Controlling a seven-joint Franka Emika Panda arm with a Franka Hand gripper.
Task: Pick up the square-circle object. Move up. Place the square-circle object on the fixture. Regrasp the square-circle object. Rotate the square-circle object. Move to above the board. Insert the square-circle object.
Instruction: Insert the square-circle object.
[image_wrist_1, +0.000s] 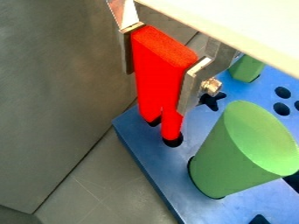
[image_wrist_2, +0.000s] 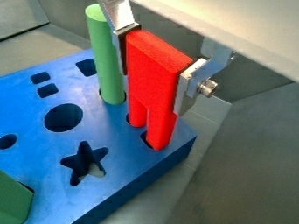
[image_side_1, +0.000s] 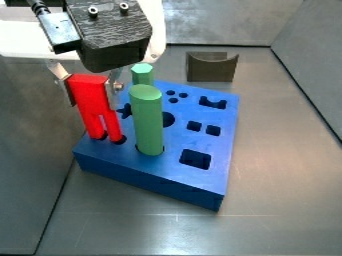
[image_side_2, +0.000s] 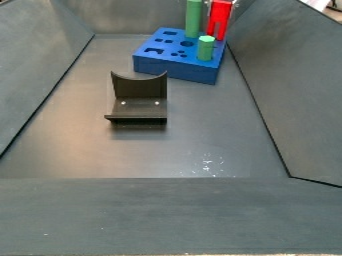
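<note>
Tool (image_wrist_2: 153, 54) grips red peg (image_wrist_2: 155, 92) w/ prongs in board (image_wrist_2: 70, 166); no markings.

Gripper (image_side_1: 91, 78): two flat silver plate fingers (image_wrist_1: 198, 73), thin-edged, each fixed by a silver screw with washer on its outer face, plain in both wrist views. Gripper body, side view: black block with round screw recesses on top, joined to a white casing. Pale cream housing edge (image_wrist_2: 216, 19) crosses both wrist views.
</note>
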